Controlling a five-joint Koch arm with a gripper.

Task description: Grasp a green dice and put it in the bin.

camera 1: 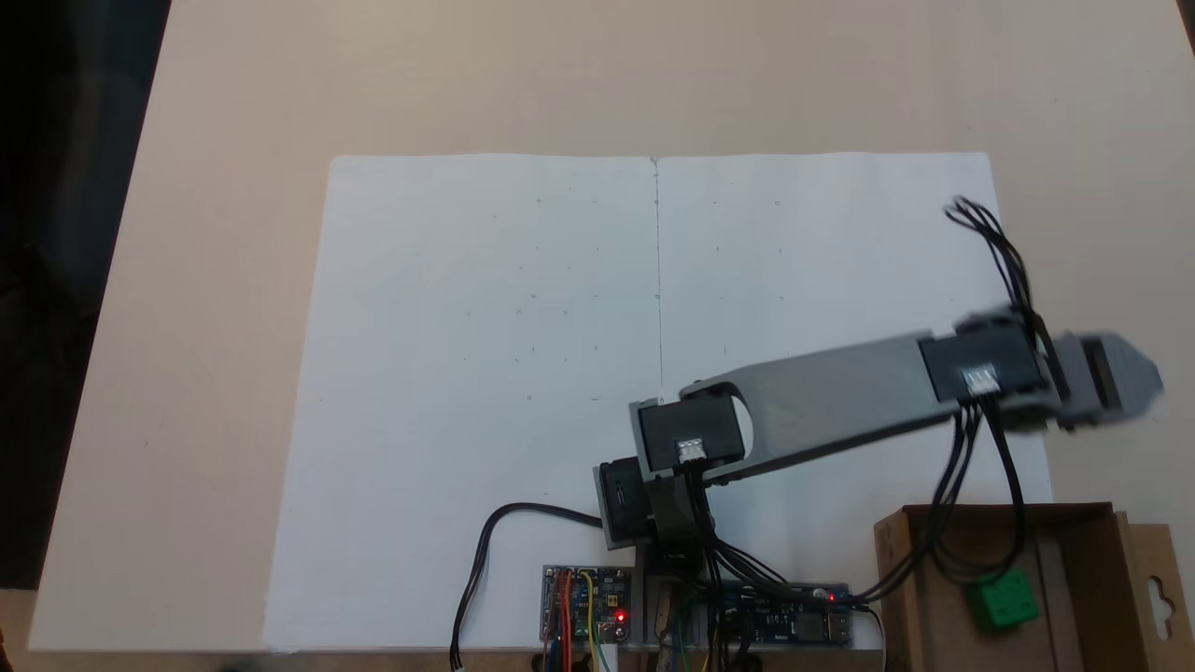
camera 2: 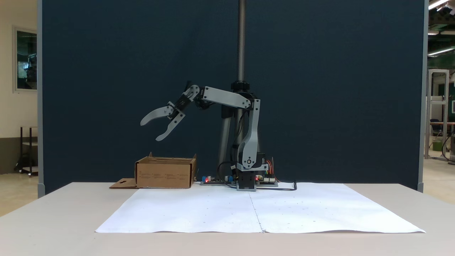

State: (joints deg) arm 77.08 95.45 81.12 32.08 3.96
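One dice lies in the bin; my claw hangs partly open, holding nothing. It looks light, stiff, likely slick: pinch opposite flat faces.

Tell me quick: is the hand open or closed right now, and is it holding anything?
Hand: open, holding nothing, raised above the box. The green dice lies inside the box.
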